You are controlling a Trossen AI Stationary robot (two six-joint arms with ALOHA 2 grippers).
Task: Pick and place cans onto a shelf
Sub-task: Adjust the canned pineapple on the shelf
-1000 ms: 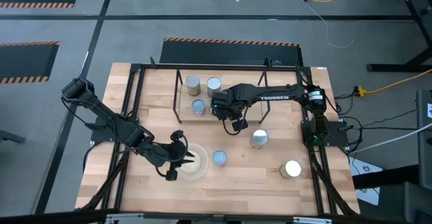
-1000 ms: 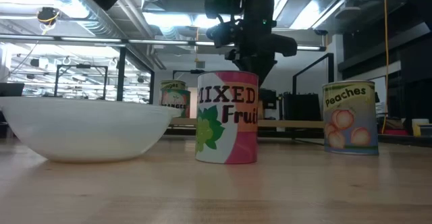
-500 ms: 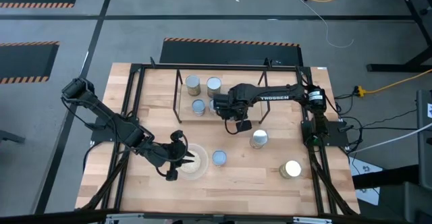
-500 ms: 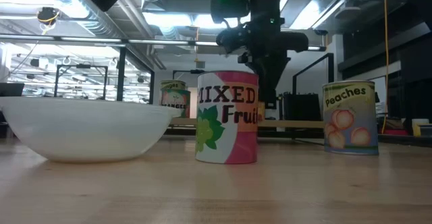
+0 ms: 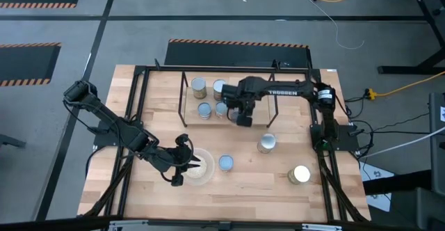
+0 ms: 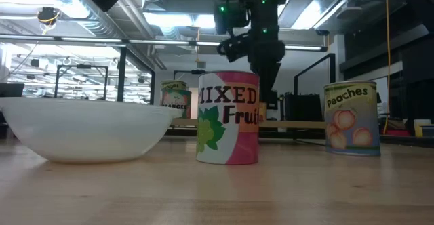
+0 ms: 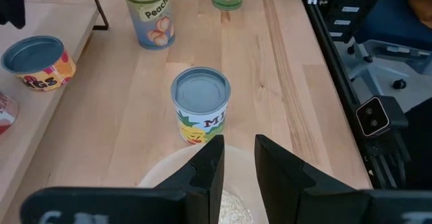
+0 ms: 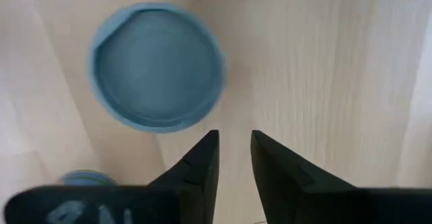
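Over the shelf (image 5: 268, 106), the right gripper (image 8: 233, 158) hovers empty, its fingers parted only by a narrow gap, above 5 cans (image 5: 222, 109) on the wood, while 3 more wait on the table (image 5: 139, 189). At the white bowl (image 5: 198, 167), the left gripper (image 7: 238, 163) waits, equally narrow and empty. Judging from the crowding, a careless swing of the right arm could knock the blue-topped can (image 8: 157, 65) just beside it.

White bowl (image 5: 197, 167), perhaps grain-filled

Wood table (image 5: 278, 182), shelf (image 5: 188, 99), cans (image 5: 227, 163), bowl (image 5: 198, 167)
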